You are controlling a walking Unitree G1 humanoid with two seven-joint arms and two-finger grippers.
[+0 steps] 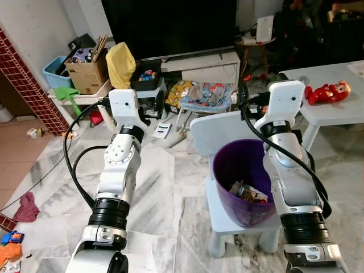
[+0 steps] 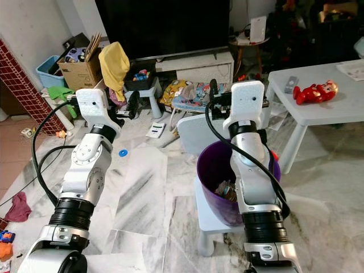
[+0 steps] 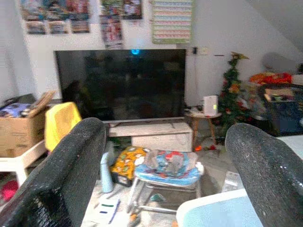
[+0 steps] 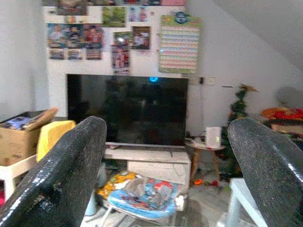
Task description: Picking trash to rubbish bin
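Observation:
A purple rubbish bin (image 1: 226, 156) stands on a small pale-blue chair (image 1: 207, 129) in front of me, with crumpled wrappers (image 1: 248, 192) lying in its bottom. My right arm rises beside the bin. Above the bin's far rim, my right gripper (image 1: 243, 95) points forward, open and holding nothing (image 4: 165, 142). To the left of the chair my left arm is raised over the marble floor. Its gripper (image 1: 154, 106) aims toward the TV stand, open and holding nothing (image 3: 165, 142).
A white table (image 1: 330, 111) with a red toy (image 1: 327, 91) stands at the right. Behind are a large TV (image 1: 170, 25), a baby bouncer (image 1: 207, 95), a cardboard box (image 1: 85, 71) and a yellow cloth (image 1: 120, 63). A maroon rag (image 1: 25, 207), a card (image 1: 161, 131) and a blue ring (image 2: 123, 152) lie on the floor.

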